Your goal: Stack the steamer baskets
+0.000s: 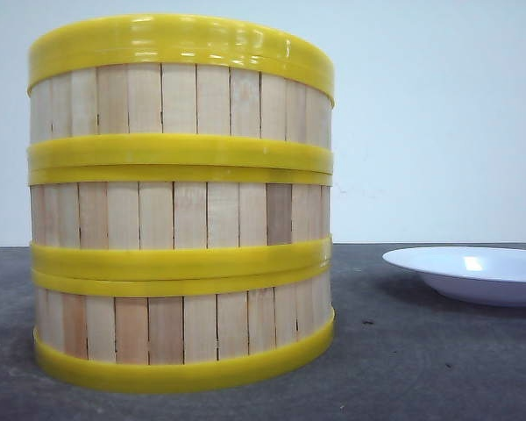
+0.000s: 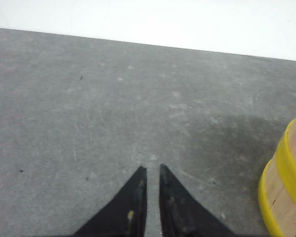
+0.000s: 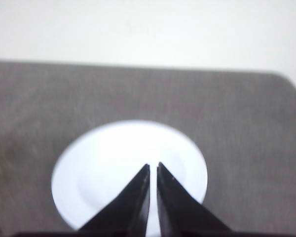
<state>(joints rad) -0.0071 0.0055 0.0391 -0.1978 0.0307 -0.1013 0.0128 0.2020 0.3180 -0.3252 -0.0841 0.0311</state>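
Both jaws closed, empty, steamer baskets (image 1: 181,202) stacked beside left jaws

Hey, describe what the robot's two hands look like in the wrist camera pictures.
Only the fingers show. The left hand has two matte black fingers tapering to sharp points, with small yellowish scuff marks on them. The right hand has the same black, wedge-shaped, pointed fingers, blurrier, with no marks I can make out. No cables, labels or arm links are in view.
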